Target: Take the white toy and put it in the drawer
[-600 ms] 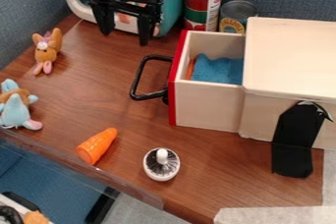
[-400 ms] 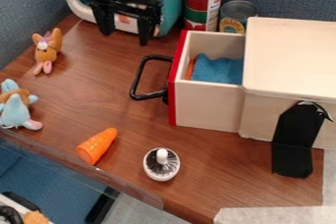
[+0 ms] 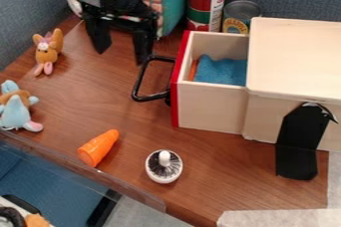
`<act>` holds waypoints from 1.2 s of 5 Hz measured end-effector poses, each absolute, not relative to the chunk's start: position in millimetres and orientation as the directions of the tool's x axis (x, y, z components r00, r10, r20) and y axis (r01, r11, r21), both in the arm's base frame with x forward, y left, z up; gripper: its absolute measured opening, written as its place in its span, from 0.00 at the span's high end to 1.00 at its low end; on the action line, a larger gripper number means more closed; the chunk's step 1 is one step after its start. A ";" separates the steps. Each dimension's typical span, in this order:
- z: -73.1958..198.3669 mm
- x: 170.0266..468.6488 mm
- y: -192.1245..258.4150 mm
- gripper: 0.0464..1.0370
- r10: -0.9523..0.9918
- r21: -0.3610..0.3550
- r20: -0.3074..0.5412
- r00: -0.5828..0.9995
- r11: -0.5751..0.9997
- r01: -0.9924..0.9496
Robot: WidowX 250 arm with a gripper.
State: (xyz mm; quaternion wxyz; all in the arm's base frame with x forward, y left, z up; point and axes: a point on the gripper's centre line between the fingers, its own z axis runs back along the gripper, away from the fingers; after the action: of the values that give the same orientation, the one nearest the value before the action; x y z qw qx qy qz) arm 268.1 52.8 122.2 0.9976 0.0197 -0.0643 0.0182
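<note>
Gripper (image 3: 121, 57): hanging over the far part of the table (image 3: 140, 121), pointing down.
Jaws: spread apart, open, with the table seen through the gap.
White toy (image 3: 164, 171): standing on the table, well apart from the jaws, toward the camera and slightly to the right; round, with a white knob on a dark ridged top.
Drawer (image 3: 210, 106): pulled open, to the right of the jaws and nearer to the camera.
Handle (image 3: 138, 84): black, on the red front, near the right jaw in the view.
Blue cloth (image 3: 221, 71): inside the drawer, beside an orange piece (image 3: 193, 70).
Carrot (image 3: 98, 148): lying toward the camera from the jaws, slightly to the left.
Brown toy (image 3: 47, 52): to the left of the jaws.
Light blue toy (image 3: 16, 114): to the left also, but nearer to the camera.
Cans (image 3: 206, 7): to the right of the jaws, farther back.
</note>
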 end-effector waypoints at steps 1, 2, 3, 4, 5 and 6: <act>118.8 244.7 26.6 0.04 -0.053 0.037 0.112 0.992 0.998 0.049; 101.7 228.6 6.1 0.04 -0.126 0.092 0.073 0.989 0.989 0.119; 80.3 217.7 -13.0 0.04 -0.195 0.131 0.047 0.980 0.974 0.187; 55.9 215.4 -20.2 0.04 -0.209 0.123 -0.004 0.978 0.970 0.207; 34.1 215.6 -23.7 0.04 -0.199 0.101 -0.040 0.979 0.974 0.202; 13.6 215.6 -24.8 0.09 -0.194 0.094 -0.079 0.978 0.975 0.201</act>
State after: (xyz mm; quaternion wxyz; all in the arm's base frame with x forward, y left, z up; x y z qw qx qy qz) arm 215.6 -24.8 13.6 0.9931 0.0509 0.0349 -0.0993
